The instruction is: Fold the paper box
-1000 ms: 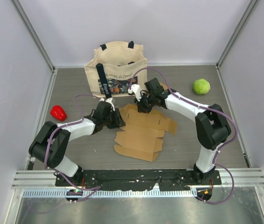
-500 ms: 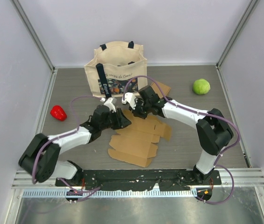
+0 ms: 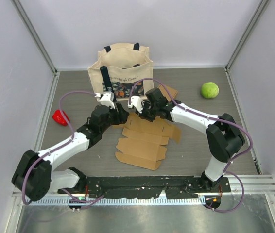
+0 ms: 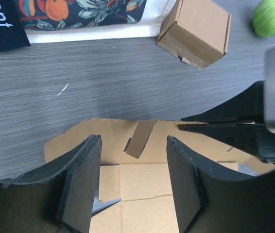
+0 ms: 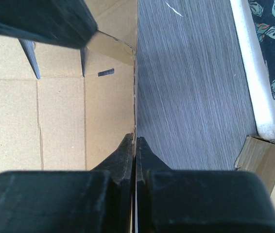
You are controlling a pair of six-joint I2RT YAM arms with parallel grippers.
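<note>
- The paper box (image 3: 144,143) is seen unfolded, its far edge held up off the bench, at the middle of the bench (image 3: 186,158), with its flaps spread out.
- The left fingers (image 3: 121,116) are held spread apart above the blank's 11 o'clock corner, and nothing is gripped between them.
- The right fingers (image 5: 128,155) are pressed together, and the blank's 12 o'clock edge is pinched between them.
- A tote bag (image 3: 123,73) is stood upright at 12 o'clock from the blank.
- A small folded carton (image 4: 196,31) is set just beside the bag's base, at 1 o'clock from the blank.
- A green ball (image 3: 209,90) is found at 2 o'clock, well apart.
- A red pepper (image 3: 60,116) is placed at 9 o'clock, near the bench's edge.
</note>
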